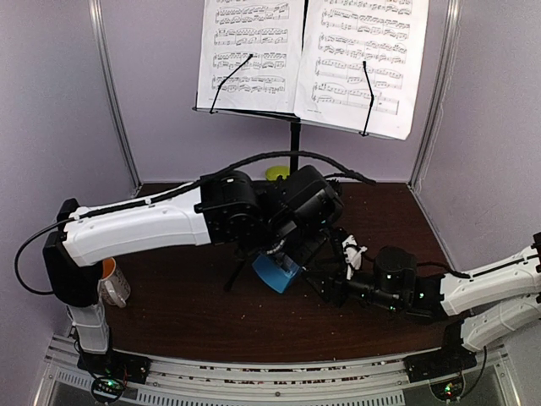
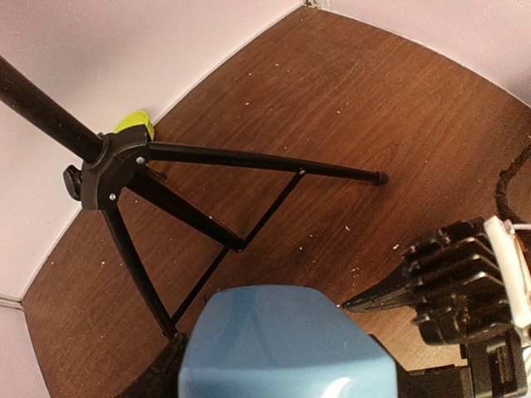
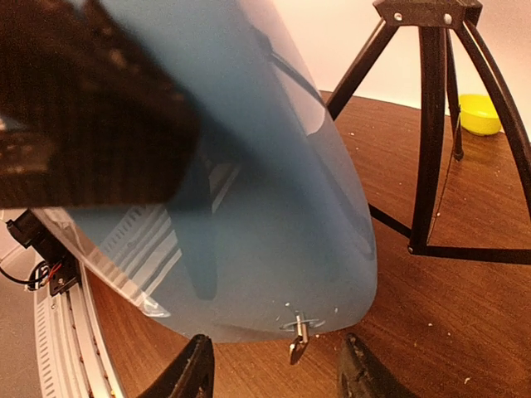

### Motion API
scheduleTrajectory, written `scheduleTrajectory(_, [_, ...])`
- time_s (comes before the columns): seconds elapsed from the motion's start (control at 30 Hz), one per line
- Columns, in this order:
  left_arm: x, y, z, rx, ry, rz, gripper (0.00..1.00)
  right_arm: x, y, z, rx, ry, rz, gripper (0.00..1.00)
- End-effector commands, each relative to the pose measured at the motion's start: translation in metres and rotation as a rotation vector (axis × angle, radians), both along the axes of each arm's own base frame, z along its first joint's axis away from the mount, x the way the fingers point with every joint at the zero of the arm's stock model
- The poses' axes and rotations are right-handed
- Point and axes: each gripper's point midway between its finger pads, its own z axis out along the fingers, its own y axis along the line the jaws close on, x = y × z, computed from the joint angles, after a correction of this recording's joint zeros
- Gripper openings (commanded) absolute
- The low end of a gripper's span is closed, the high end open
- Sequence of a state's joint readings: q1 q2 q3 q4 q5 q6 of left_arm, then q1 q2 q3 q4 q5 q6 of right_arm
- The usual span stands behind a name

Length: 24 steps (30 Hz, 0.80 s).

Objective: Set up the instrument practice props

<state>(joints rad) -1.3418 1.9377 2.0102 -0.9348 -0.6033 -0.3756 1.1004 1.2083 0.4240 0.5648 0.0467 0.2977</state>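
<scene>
Nearest our wrist cameras was the small blue pyramid metronome [image 3: 249, 207] with its clear cover, tilted and seemingly raised off the dark brown wooden table [image 1: 186, 313]. We saw the left jaws clenched on it. From above, the white-and-black left arm [image 1: 135, 228] reached across the table's middle, and the metronome sat at its tip, just in front of the stand's legs. The right jaws stood released, their two black fingertips [image 3: 192, 369] apart just below the metronome's lower edge and gripping nothing. The right arm [image 1: 490, 283] came in low from the right side.

Behind the metronome stood the black tripod music stand [image 2: 116, 162], its three legs spread on the table near the back wall. Two white printed sheet-music pages [image 1: 249, 46] rested side by side on its desk, each crossed by a thin black wire retainer. We noted a small lime-green bowl [image 1: 276, 172] by the back wall behind the stand's pole. A white mug with an orange inside [image 1: 112, 279] sat beside the left arm's base.
</scene>
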Motion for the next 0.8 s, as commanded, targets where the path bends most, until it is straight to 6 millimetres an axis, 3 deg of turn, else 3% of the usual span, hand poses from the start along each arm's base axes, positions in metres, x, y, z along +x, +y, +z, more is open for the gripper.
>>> scheduleTrajectory(0.0, [0.001, 0.000, 0.057, -0.176, -0.066, -0.010, 0.16, 0.006, -0.002, -0.003, -0.031, 0.005, -0.044, 0.48])
scheduleTrajectory(0.3, [-0.005, -0.004, 0.065, -0.235, -0.071, -0.058, 0.16, 0.007, -0.003, -0.006, -0.048, 0.007, -0.052, 0.34])
scheduleTrajectory(0.57, [-0.006, -0.008, 0.068, -0.247, -0.073, -0.076, 0.16, 0.008, -0.002, -0.005, -0.051, 0.008, -0.055, 0.30])
scheduleTrajectory(0.77, [-0.007, -0.010, 0.067, -0.250, -0.071, -0.083, 0.16, 0.009, -0.005, 0.002, -0.041, -0.005, -0.069, 0.22])
